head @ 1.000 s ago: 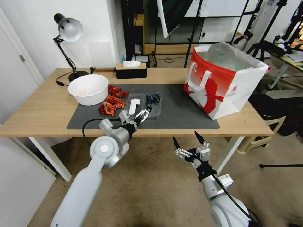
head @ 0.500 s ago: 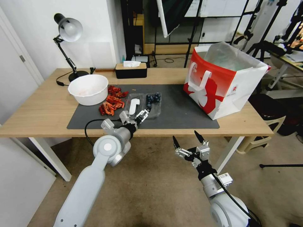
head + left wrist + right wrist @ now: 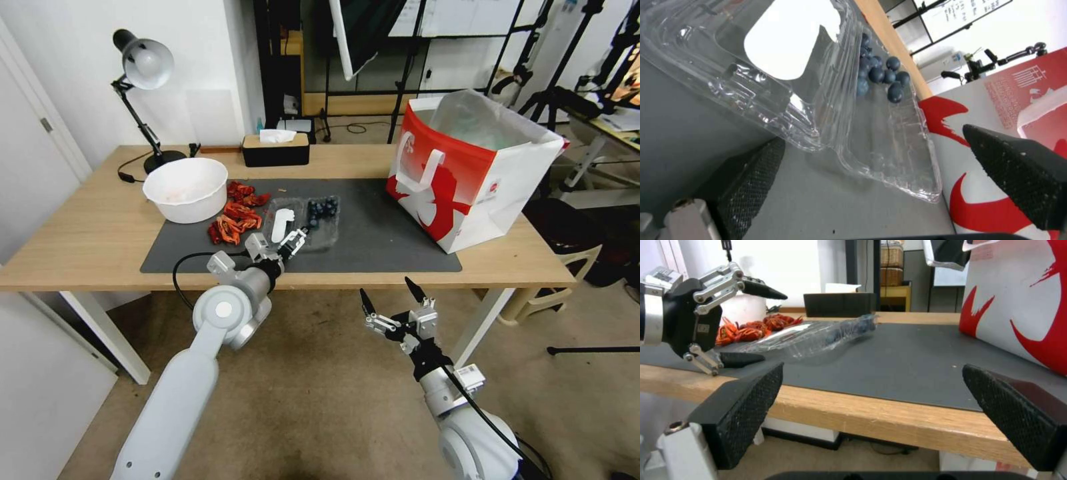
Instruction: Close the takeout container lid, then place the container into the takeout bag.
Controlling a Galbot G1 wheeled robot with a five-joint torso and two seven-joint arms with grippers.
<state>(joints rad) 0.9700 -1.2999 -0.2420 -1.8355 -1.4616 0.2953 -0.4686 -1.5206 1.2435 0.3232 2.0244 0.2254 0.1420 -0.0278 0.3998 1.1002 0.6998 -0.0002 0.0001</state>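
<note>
The left gripper covers the near edge of the takeout container, so the head view does not show whether its jaws touch the plastic. In the left wrist view the lid runs off the picture's edge, and one black finger is cut off there as well. The takeout bag shows as a partial panel, with part of a handle in view and its opening out of the picture. From the right wrist camera the takeout bag is again cropped, and the blueberries are a dark blur through the plastic. The print on the lid's label is too small to read.
</note>
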